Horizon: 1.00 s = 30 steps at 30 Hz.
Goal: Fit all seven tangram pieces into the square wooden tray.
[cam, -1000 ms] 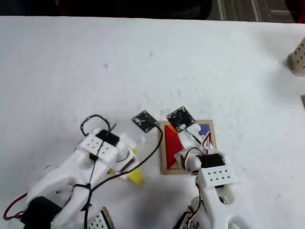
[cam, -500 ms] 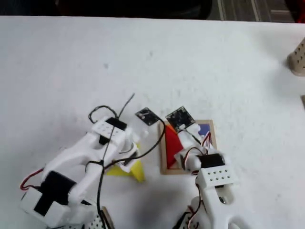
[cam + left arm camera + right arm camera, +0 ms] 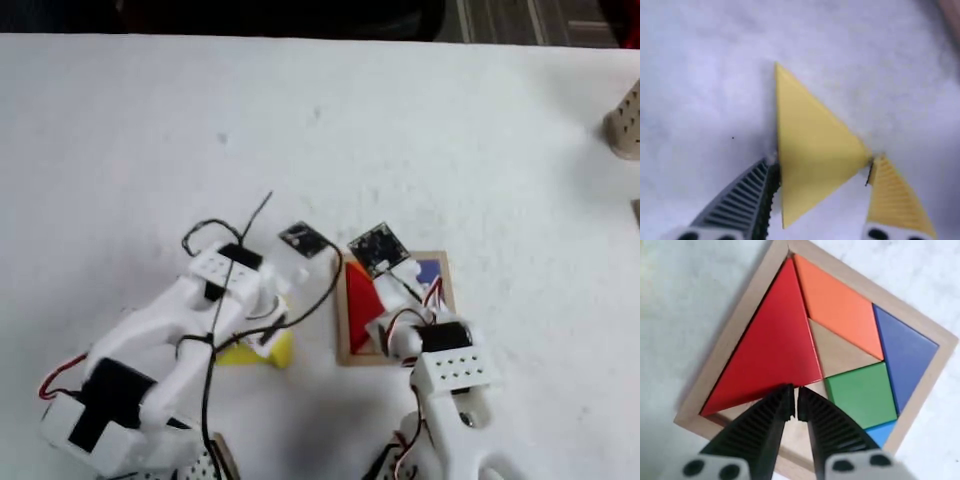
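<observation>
From above we see the left arm (image 3: pixel 200 310) bent over a yellow triangle (image 3: pixel 265 348). It lies on the white tabletop (image 3: pixel 450 130) near the wooden tray (image 3: pixel 348 357), over which the right arm (image 3: pixel 445 365) hangs.

In the left wrist view the left tool (image 3: pixel 820 167) is clenched on that triangle, one finger at its long edge, the other at a corner.

In the right wrist view the right tool (image 3: pixel 796 404) is pinched together, holding nothing, above a bare patch of the tray beside the red triangle (image 3: pixel 770 345). An orange piece (image 3: pixel 840 310) and a green square (image 3: pixel 862 392) also sit fitted.
</observation>
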Motion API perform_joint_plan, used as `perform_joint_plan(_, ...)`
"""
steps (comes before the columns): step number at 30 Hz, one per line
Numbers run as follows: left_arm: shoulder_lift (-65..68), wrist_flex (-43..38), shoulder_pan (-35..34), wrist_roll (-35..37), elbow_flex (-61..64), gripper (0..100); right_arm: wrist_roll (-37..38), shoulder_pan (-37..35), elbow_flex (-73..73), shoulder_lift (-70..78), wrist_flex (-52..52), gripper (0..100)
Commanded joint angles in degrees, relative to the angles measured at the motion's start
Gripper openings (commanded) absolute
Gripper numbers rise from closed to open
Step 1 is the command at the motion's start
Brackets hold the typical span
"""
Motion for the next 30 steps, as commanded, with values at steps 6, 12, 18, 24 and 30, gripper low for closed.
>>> perform_joint_plan(6,1.4,-0.3,-12.9,7.8,-5.5,9,0.4,-0.4,-0.4,-1.4,0.0,1.8)
perform_joint_plan(12,1.2,0.0,-15.1,13.8,-8.4,10,0.4,-0.4,-0.4,-1.4,0.0,1.8)
perform_joint_plan(18,1.1,-1.1,-15.4,14.2,-12.0,11,0.5,-0.4,-0.4,-1.4,0.0,1.8)
perform_joint_plan(24,1.5,-1.7,-15.0,33.6,-19.4,36,0.7,-0.4,-0.4,-1.4,0.0,1.8)
perform_joint_plan(30,2.2,-6.6,-15.0,51.1,-24.1,49,0.8,-0.4,-0.4,-1.4,0.0,1.8)
